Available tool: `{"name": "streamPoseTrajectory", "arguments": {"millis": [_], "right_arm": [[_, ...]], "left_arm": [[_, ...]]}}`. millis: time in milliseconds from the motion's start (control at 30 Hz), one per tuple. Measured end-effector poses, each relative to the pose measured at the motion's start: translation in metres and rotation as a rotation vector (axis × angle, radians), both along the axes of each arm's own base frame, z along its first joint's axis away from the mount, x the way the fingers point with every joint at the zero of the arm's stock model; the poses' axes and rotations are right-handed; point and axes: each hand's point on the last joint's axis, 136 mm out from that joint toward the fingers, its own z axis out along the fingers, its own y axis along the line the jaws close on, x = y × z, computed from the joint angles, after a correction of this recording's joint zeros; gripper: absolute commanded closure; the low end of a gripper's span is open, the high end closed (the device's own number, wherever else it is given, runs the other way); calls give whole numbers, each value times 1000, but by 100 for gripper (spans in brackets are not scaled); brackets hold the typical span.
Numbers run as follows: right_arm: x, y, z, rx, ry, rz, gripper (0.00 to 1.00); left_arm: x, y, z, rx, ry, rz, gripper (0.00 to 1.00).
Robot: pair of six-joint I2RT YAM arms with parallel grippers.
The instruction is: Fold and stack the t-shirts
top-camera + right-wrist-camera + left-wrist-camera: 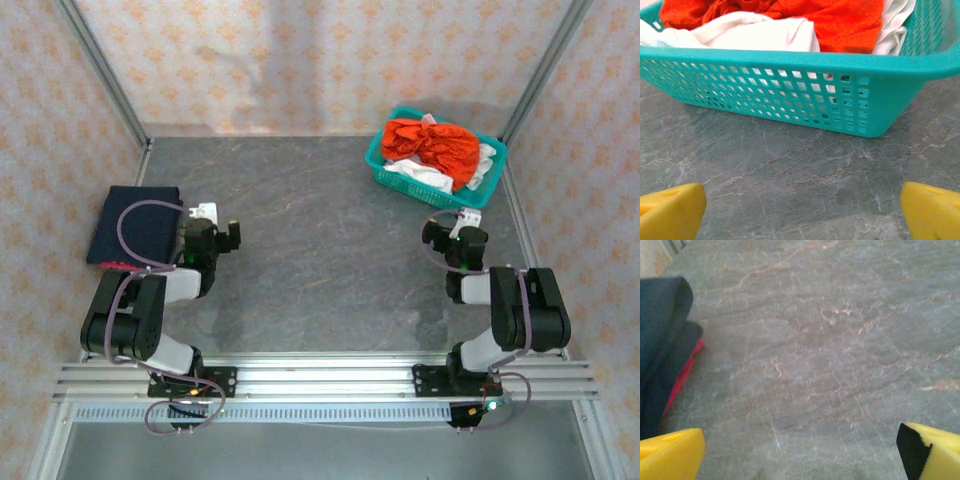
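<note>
A crumpled orange-red t-shirt [432, 143] lies in the teal basket [378, 166] at the back right, on top of white cloth [420, 176]. A folded dark navy t-shirt [136, 224] lies flat at the left, with a red edge [683, 376] showing beneath it. My left gripper [222, 228] hovers just right of the navy shirt [660, 335], open and holding nothing [800, 450]. My right gripper [452, 226] stands open in front of the basket [790, 56], a short way from its near wall, nothing between its fingers [802, 210]. The orange-red shirt [835, 20] and white cloth [755, 31] rise above the rim.
The grey marbled table [320, 250] stretches between the two arms. Metal frame posts [105, 80] and patterned walls close the back and sides. Both arm bases sit on the rail [320, 375] at the near edge.
</note>
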Motion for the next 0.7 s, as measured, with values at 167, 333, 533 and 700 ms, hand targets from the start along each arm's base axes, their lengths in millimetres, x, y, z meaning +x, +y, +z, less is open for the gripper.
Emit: {"name": "streamPoseTrajectory", "arguments": {"millis": [167,333,533,700], "right_arm": [[-12,2,49,2,-104,8,1],[-18,6,93,36,-155,18,1],[-3,10,143,201,-125,-5,1],[16,36,176,269,-89,15,1]], "left_arm": [[0,-22,62,7,-111,-58,0],[-2,-67,102,-21,-193,-174,0],[-15,-156,116,-58,-195,-438,0],[-26,-220,122,-58,-168,-660,0]]}}
